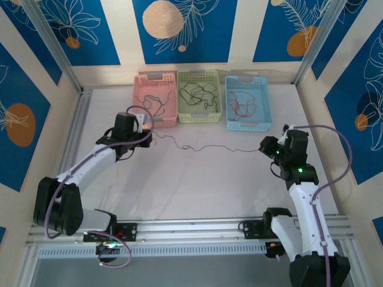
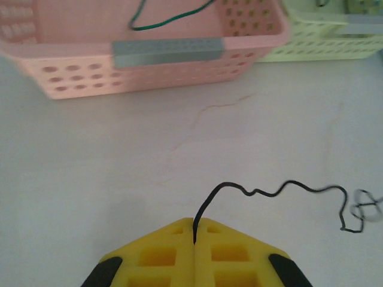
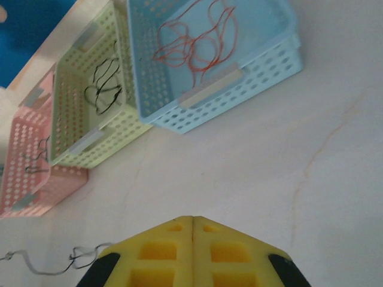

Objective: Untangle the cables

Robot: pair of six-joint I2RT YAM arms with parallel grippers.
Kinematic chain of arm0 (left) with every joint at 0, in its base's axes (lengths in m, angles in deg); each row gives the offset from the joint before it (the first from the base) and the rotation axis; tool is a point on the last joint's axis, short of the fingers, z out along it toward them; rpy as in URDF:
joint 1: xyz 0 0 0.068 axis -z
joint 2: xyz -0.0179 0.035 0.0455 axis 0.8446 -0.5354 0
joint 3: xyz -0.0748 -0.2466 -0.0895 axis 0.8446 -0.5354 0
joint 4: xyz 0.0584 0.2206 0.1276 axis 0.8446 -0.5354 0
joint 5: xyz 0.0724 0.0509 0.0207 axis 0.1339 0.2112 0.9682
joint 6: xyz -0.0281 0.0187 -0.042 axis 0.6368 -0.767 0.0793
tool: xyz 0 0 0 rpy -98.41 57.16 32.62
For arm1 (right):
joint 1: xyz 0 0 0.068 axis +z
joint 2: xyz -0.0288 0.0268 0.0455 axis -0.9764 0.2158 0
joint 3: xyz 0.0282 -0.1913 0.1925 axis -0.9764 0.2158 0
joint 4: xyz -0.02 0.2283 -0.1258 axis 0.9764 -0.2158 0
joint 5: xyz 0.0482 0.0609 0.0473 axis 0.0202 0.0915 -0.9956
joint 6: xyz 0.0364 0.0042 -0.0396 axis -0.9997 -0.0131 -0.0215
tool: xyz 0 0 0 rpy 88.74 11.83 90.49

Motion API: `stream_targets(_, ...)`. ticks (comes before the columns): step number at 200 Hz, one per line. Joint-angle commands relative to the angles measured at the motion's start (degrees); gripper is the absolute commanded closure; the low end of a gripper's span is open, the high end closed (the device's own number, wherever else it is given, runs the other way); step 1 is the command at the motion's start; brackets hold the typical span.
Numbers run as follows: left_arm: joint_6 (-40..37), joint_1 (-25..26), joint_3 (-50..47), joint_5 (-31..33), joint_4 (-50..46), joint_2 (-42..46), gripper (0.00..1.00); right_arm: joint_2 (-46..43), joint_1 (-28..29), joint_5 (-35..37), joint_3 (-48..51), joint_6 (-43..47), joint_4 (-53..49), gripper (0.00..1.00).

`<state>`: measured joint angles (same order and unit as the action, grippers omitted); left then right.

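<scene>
A thin dark cable [image 1: 203,147] runs in a wavy line across the middle of the table, from my left gripper [image 1: 149,136] to my right gripper [image 1: 263,146]. In the left wrist view the yellow jaws of the left gripper [image 2: 195,222] are shut on one end of this black cable [image 2: 269,191], which carries a small knot [image 2: 365,206] further along. The right gripper [image 3: 192,220] is shut too. The cable [image 3: 76,257] passes under its left side, and the grip point itself is hidden.
Three baskets stand in a row at the back. The pink basket [image 1: 155,98] holds a dark green cable [image 2: 161,23], the green basket [image 1: 199,95] black cables [image 3: 102,89], and the blue basket [image 1: 246,101] red and orange cables [image 3: 197,42]. An aluminium rail [image 1: 191,227] crosses the near edge.
</scene>
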<state>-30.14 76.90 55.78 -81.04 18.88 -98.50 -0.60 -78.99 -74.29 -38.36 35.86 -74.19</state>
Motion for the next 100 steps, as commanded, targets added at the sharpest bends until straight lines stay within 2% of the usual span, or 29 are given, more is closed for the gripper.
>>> stream_targets(1,1.99,3.68,8.33,-4.65,3.3,-3.87,1.0,5.36,5.19,-0.33,-7.53,-1.97,6.61,1.0)
stream_targets(22,2.59,6.16,19.55,-4.44,1.58,-10.26,1.0,15.16,11.42,2.26,-18.03,-0.03,8.18,1.0)
stream_targets(44,3.62,6.83,32.5,-3.37,-0.14,-18.46,1.0,25.85,14.18,2.52,-29.43,0.81,9.85,1.0)
stream_targets(96,2.44,6.75,66.1,-1.42,-8.65,-42.61,1.0,52.84,15.09,1.0,-58.93,2.32,7.65,1.0)
stream_targets(100,2.3,6.83,69.38,-1.3,-10.19,-45.08,0.97,55.02,15.06,0.95,-60.82,2.32,7.14,1.0)
